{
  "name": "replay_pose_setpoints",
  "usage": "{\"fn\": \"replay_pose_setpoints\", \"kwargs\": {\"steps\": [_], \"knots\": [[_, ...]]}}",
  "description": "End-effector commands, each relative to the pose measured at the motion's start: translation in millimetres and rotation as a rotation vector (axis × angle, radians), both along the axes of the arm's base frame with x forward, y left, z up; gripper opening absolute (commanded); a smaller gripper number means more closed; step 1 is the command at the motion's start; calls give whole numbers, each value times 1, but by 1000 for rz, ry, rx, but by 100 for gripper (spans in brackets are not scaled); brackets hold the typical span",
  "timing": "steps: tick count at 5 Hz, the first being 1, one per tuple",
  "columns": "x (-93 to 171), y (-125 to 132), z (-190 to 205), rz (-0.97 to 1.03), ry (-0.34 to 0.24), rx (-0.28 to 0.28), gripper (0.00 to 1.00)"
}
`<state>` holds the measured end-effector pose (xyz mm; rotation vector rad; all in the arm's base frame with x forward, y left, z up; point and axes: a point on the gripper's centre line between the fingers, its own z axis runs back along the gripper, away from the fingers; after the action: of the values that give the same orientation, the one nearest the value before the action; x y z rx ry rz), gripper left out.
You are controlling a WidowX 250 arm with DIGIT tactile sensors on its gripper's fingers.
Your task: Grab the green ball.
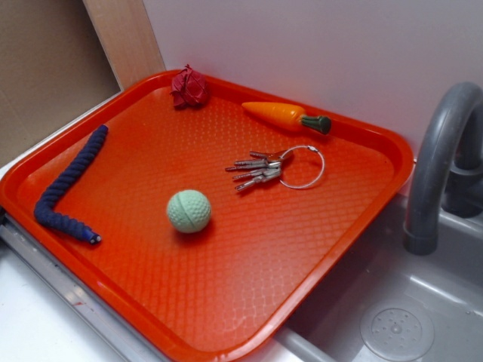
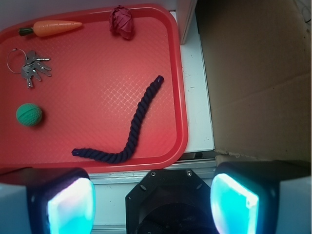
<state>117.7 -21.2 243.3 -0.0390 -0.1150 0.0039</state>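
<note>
Clearly my gripper [image 2: 152, 200] hung wide open and empty, off the near edge of the tray [image 2: 179, 97]. The green ball [image 2: 29, 114] sat far ahead and to my left, past the rope [image 2: 131, 134], just short of the keys [image 2: 31, 68]. I judged I should centre over it, then descend with jaws straddling so it wouldn't roll.

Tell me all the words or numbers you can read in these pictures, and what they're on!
There are none to read. The keys may have tiny stamps, but they are too small and blurred to tell. The green ball, carrot, rope, red cloth lump and tray show no writing.
</note>
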Motion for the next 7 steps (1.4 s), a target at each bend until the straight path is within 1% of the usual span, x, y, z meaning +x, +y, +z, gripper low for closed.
{"fn": "replay_pose_setpoints", "kwargs": {"steps": [1,2,3,4,5,6,7], "knots": [[0,0,0,0,0,0,100],[22,-40,-2,-125,-56,-40,100],[28,-92,6,-258,-96,-28,100],[29,-139,5,-310,-125,-206,100],[37,-177,-19,-221,-76,-257,100],[53,-191,-51,-192,-7,-245,100],[66,-208,-78,-189,41,-241,100]]}}
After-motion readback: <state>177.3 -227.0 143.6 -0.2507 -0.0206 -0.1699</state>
